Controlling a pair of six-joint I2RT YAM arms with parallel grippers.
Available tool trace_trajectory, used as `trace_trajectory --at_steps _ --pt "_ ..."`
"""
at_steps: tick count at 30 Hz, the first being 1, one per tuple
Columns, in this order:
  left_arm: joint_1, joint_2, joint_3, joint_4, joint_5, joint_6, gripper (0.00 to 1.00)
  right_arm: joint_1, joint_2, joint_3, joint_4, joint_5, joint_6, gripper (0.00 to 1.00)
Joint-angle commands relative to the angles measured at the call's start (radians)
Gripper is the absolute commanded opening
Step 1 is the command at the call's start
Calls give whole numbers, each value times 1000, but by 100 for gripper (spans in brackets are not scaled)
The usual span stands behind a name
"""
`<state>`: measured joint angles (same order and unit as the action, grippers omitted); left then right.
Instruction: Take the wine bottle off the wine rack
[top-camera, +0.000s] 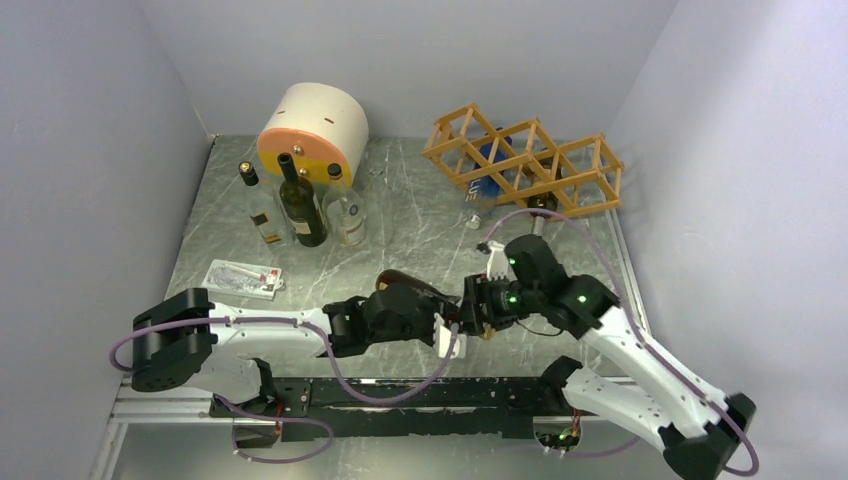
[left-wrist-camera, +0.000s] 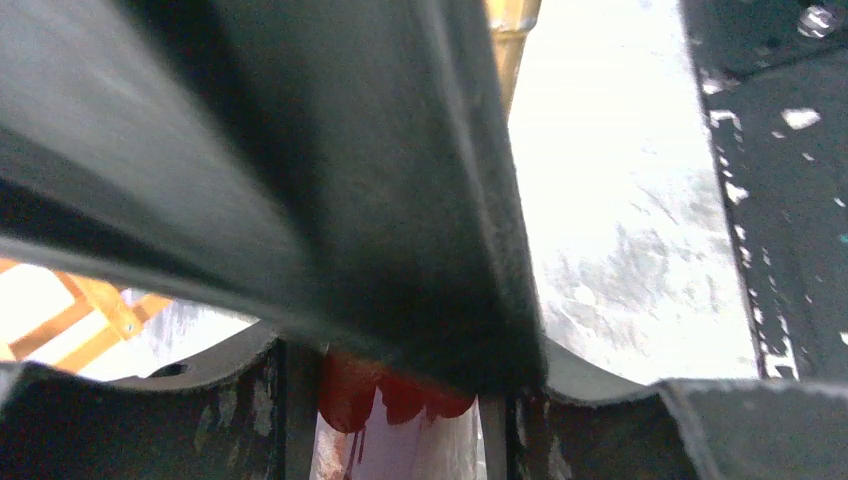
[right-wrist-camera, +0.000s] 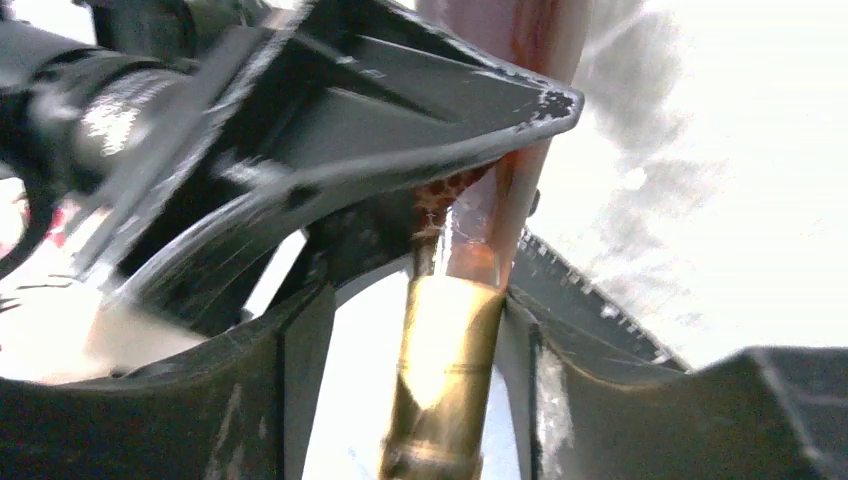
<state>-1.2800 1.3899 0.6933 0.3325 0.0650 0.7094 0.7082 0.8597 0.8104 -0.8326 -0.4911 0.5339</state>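
The wine bottle (top-camera: 405, 281), dark brown with a gold foil neck, is off the orange-tan lattice wine rack (top-camera: 520, 160) and held low over the table's front middle. My left gripper (top-camera: 440, 322) is shut on its body; in the left wrist view (left-wrist-camera: 400, 420) a dark gripper finger fills much of the frame, with a red label edge between the fingers. My right gripper (top-camera: 478, 310) sits around the gold foil neck (right-wrist-camera: 445, 370). Its jaws are apart: one finger (right-wrist-camera: 520, 390) lies against the foil and a clear gap shows on the other side.
A blue bottle (top-camera: 490, 165) and a dark one (top-camera: 540, 205) lie in the rack. A cream and orange cylinder (top-camera: 312, 130) stands at the back left with three upright bottles (top-camera: 303, 205) before it. A clear packet (top-camera: 243, 278) lies front left. Grey walls enclose the table.
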Motion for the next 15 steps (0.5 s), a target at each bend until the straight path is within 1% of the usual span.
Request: trace_trajectory --at_steps 1,3,4,6,9,12,15 --pt "12 3 60 49 -113 -132 7 4 -118 119 53 185 -20 70" --pt "19 3 77 48 -131 -174 7 4 -147 155 18 269 -17 79" --pt "26 0 83 48 -132 -196 7 4 -160 165 19 294 -14 81" --pt "39 -7 98 45 -138 -248 7 5 -175 177 39 348 2 83" --pt "69 -13 130 30 -160 -339 7 4 -164 167 104 398 32 83" --pt "111 -17 151 19 -172 -425 7 4 -129 150 178 427 54 80" --pt "140 -18 163 12 -175 -499 7 4 -95 119 256 466 64 79"
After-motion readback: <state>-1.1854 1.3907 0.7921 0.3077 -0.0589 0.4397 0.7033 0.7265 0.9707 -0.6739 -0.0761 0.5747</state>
